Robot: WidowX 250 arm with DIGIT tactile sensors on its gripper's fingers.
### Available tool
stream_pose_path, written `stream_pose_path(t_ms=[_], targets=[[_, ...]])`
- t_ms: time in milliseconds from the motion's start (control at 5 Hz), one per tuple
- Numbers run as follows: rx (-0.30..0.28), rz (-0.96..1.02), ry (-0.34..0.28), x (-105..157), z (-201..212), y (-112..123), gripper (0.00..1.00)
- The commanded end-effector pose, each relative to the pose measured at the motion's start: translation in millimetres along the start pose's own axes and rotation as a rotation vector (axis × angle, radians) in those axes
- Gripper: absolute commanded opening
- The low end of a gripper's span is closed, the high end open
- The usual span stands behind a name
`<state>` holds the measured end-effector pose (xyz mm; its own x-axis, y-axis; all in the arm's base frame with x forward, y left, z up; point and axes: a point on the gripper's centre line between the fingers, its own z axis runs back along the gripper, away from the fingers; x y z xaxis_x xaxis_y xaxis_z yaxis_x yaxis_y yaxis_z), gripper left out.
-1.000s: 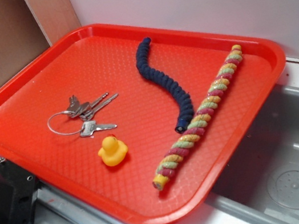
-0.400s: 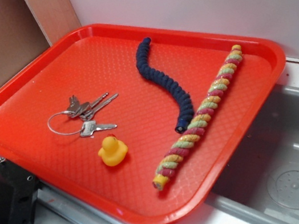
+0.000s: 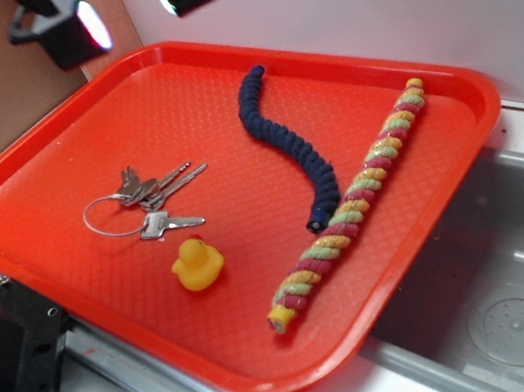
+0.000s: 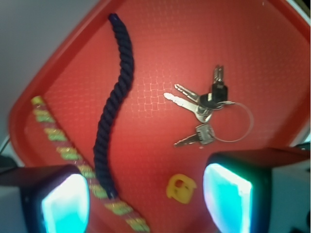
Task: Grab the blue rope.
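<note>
- From the exterior view I see my gripper (image 3: 132, 8) high at the top edge of the frame, above the far left corner of the red tray (image 3: 51, 152); its two fingers stand well apart, with nothing between them.
- The blue rope (image 3: 286, 147) lies limp on the tray floor in a loose S-curve, running from the far side toward the near right.
- Its near end rests just beside, perhaps touching, the multicoloured rope (image 3: 353, 204), which lies straight along the tray's right side.
- A bunch of keys (image 3: 146, 201) on a thin ring sits on the left part of the tray, with a small yellow duck (image 3: 197, 263) just in front of it.
- In the wrist view the blue rope (image 4: 112, 104) is left of centre and the keys (image 4: 206, 109) right of it, both well below my glowing fingertips (image 4: 65, 204).
- A grey sink (image 3: 505, 305) lies to the tray's right.
</note>
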<state>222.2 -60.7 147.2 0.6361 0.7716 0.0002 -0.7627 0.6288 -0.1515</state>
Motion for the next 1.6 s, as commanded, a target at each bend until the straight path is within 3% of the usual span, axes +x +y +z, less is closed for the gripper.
stream_pose_path(t_ms=[0, 600, 800, 1400], targets=[[0.025, 0.074, -0.054, 6.4, -50.4, -31.5, 1.00], [0.111, 0.131, -0.115, 14.1, -115.1, -42.3, 1.00], [0.095, 0.101, -0.103, 10.1, -125.4, -42.5, 0.01], [0.113, 0.083, -0.069, 18.5, -137.1, -38.0, 0.00]])
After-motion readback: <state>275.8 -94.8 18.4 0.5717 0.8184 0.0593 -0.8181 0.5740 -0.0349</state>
